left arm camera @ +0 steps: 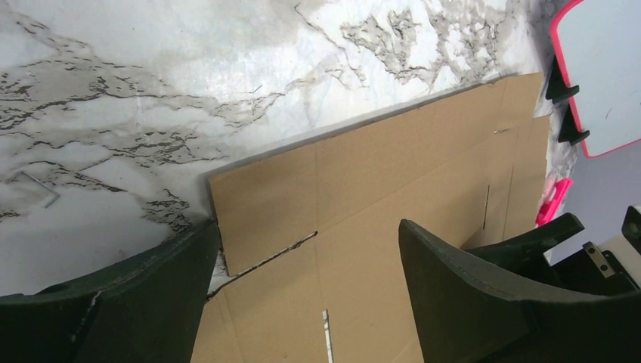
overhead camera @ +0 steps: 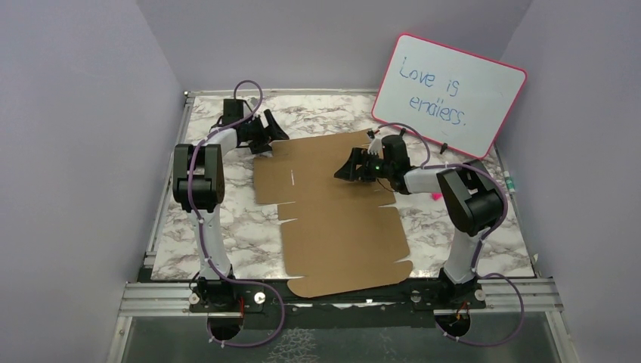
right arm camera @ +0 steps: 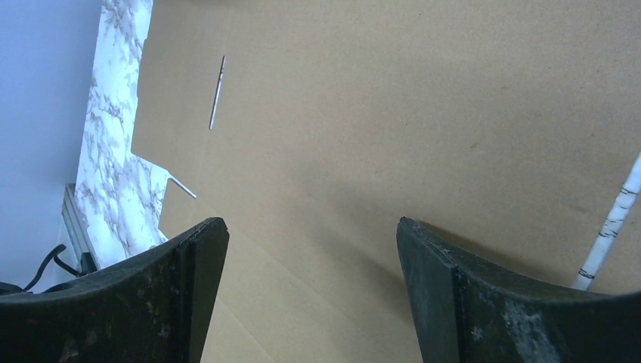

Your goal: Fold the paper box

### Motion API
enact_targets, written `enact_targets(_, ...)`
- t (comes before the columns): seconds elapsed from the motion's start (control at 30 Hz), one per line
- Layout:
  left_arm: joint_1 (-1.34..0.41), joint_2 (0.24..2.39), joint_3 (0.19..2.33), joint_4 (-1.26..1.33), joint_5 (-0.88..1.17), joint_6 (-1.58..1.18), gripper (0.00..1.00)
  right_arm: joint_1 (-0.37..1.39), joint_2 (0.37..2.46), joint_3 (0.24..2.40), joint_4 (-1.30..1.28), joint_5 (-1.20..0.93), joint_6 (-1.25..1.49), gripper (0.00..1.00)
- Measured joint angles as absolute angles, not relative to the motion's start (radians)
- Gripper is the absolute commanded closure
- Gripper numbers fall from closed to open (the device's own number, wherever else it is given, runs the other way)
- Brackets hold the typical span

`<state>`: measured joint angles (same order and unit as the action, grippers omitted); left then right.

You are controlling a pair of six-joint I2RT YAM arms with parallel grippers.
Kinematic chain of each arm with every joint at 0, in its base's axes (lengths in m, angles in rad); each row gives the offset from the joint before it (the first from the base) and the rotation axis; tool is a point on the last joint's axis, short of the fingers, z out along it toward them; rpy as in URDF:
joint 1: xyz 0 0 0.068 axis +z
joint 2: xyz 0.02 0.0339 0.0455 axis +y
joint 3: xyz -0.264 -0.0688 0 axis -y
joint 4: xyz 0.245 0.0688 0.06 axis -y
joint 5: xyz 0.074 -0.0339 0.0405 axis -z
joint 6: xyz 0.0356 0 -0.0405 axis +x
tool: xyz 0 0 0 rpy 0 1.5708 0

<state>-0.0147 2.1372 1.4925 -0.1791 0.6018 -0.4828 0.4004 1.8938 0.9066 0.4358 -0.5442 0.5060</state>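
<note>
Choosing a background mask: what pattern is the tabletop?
The table is white marble with dark grey veining, clearest in the left wrist view.

The left arm (overhead camera: 198, 178) and right arm (overhead camera: 472, 200) have white tubes and chunky black joints. A thin purple cable (overhead camera: 249, 85) runs along each. The left claw (overhead camera: 274, 130) and right claw (overhead camera: 345, 172) are black, with wide curved fingers (right arm camera: 484, 302) that look scratched. A small green light (overhead camera: 376, 160) glows near the right claw.

Hemmed in by plain lavender walls (overhead camera: 75, 151) on three sides, over a white marble-veined tabletop (overhead camera: 332, 113) edged with a metal rail (overhead camera: 151, 299); propped at back right, a pink-framed whiteboard (overhead camera: 453, 91) reading "Love is endless."
</note>
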Motion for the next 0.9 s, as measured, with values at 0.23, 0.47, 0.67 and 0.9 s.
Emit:
enact_targets(0.23,-0.007,2.133,1.464,-0.128,0.617,-0.517,0.16,0.406,1.894,0.904,0.442,-0.539,0.505,0.13)
enact_targets(0.47,-0.007,2.093,1.422,-0.102,0.617,-0.532,0.16,0.411,1.893,0.904,0.443,-0.538,0.505,0.13)
enact_targets(0.67,-0.016,2.046,1.412,-0.099,0.62,-0.542,0.18,0.412,1.893,0.904,0.443,-0.536,0.505,0.13)
enact_targets(0.9,-0.047,2.02,1.412,-0.097,0.62,-0.545,0.19,0.413,1.893,0.904,0.444,-0.535,0.505,0.13)
